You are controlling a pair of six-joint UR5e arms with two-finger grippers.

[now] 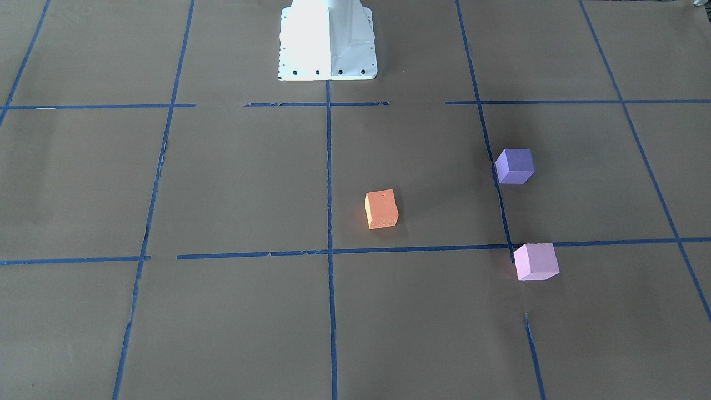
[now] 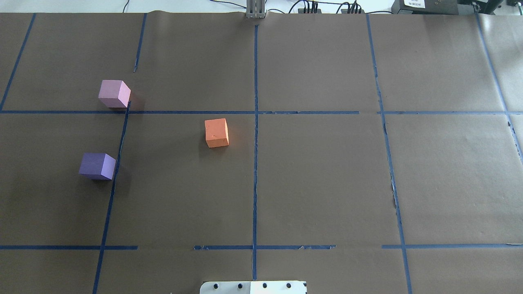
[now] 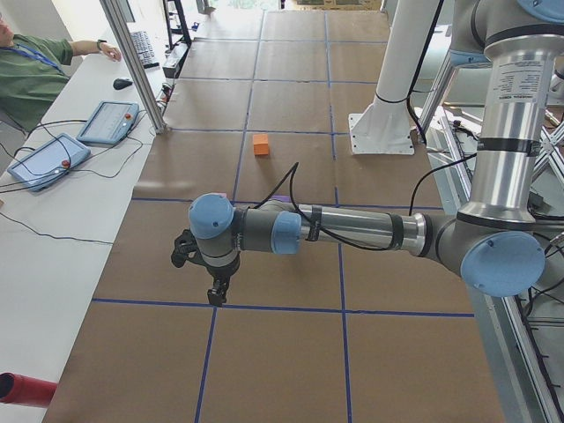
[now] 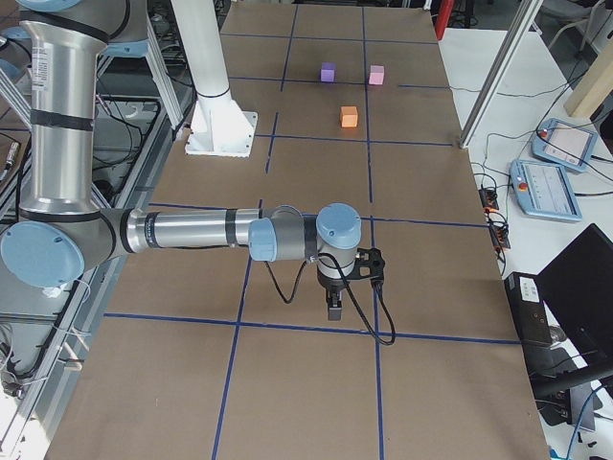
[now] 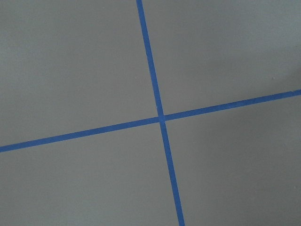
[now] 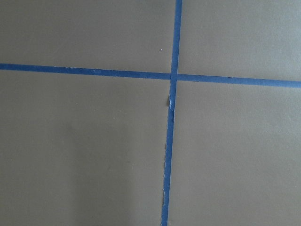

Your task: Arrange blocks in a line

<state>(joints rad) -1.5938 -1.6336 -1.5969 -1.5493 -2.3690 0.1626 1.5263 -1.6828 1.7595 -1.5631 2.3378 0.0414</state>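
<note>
1. On our left half sit three matte cubes, well apart: orange block, violet-purple block, pale pink block.
2. Only side views show left gripper and right gripper; spread or pressed together, we cannot tell.

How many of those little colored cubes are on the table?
3: orange block near the middle tape line; purple block toward the robot's left, nearer its base; pink block beyond it, farther out. None looks hidden.
</note>
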